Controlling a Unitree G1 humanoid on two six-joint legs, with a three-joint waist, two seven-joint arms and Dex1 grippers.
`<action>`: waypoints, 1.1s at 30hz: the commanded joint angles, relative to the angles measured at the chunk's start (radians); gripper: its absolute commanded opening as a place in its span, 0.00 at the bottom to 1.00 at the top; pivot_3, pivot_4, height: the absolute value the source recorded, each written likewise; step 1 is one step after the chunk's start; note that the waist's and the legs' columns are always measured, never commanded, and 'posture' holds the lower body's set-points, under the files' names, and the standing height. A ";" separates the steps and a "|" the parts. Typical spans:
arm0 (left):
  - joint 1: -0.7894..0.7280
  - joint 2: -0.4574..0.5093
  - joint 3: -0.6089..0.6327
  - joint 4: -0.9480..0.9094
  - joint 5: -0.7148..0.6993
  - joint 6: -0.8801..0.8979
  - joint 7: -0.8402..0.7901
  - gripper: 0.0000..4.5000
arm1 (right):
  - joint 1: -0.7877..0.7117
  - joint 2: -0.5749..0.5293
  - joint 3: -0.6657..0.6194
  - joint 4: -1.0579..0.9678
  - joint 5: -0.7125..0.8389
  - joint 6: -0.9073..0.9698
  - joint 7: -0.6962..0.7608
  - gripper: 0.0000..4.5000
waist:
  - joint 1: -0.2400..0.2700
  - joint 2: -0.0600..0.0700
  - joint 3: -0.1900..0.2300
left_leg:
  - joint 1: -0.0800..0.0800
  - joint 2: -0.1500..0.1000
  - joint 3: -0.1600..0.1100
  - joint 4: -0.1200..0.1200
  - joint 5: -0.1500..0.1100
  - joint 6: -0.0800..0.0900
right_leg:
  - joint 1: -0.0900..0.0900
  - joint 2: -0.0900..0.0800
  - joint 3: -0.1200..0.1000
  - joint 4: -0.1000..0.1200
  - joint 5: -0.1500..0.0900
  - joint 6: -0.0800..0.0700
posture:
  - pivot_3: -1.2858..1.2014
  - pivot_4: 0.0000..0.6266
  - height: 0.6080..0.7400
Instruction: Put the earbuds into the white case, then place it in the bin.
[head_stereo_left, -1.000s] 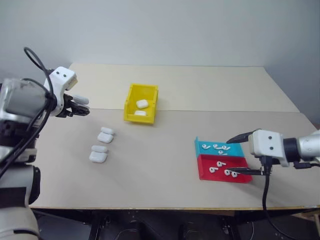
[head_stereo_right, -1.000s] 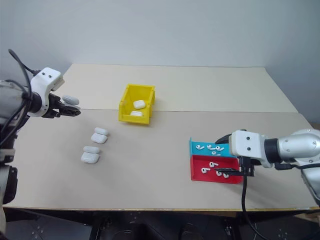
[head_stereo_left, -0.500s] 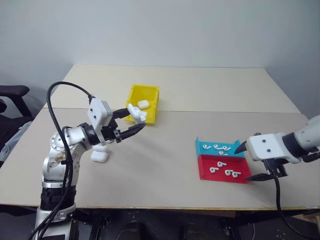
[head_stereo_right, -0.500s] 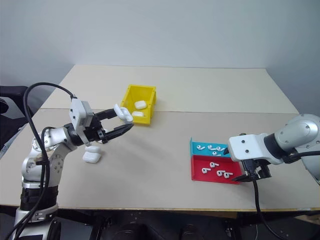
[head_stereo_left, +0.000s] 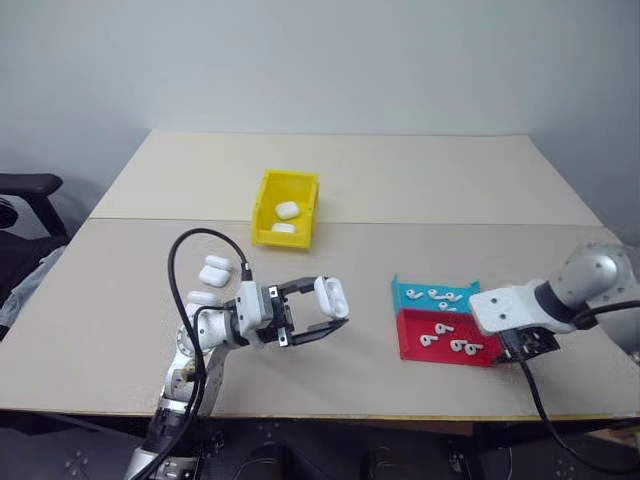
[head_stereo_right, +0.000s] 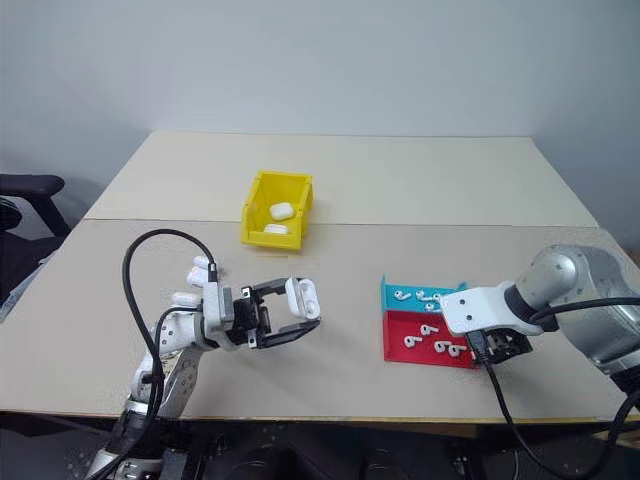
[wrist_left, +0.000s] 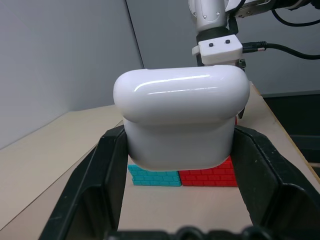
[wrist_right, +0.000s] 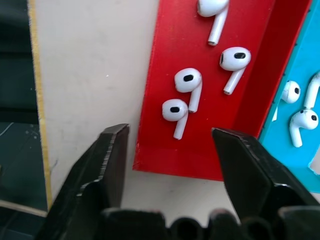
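Evidently the left gripper (head_stereo_left: 325, 313) pinched the white case (head_stereo_left: 331, 296) aloft at 9 o'clock of the red tray (head_stereo_left: 447, 350), presenting it for loading, while the right gripper (wrist_right: 170, 165) hung spread above 2 earbuds (wrist_right: 182, 97).

Beige table (head_stereo_left: 400, 180), grey wall (head_stereo_left: 320, 60), black chair (head_stereo_left: 25, 185)

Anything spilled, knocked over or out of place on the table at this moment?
Nothing stands out. The earbuds lie inside the red tray and blue tray, two cases sit in the bin, spare cases rest on the table, and the left gripper holds the white case open.
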 joint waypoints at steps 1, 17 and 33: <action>-0.018 -0.005 -0.017 0.007 -0.004 -0.057 0.013 0.62 | -0.003 0.026 0.007 0.016 -0.052 0.022 -0.031 0.72 | 0.000 0.001 0.000 | 0.000 0.000 0.000 0.000 0.000 0.000 | 0.000 0.000 0.000 0.000 0.000 0.000 | 0.52 0.24 1.00; -0.029 0.015 -0.053 0.014 -0.005 -0.092 0.045 0.62 | 0.027 0.067 0.001 0.015 -0.082 0.053 -0.046 0.45 | 0.001 0.001 -0.001 | 0.000 0.000 0.000 0.000 0.000 0.000 | 0.000 0.000 0.000 -0.001 0.000 0.000 | 0.52 0.24 1.00; -0.030 0.043 -0.071 0.013 0.022 -0.069 0.096 0.62 | 0.030 0.107 0.016 0.041 -0.118 0.051 -0.087 0.45 | 0.000 0.001 -0.001 | 0.000 0.000 0.000 0.000 0.000 0.000 | 0.000 0.000 0.000 -0.001 0.000 0.000 | 0.52 0.24 1.00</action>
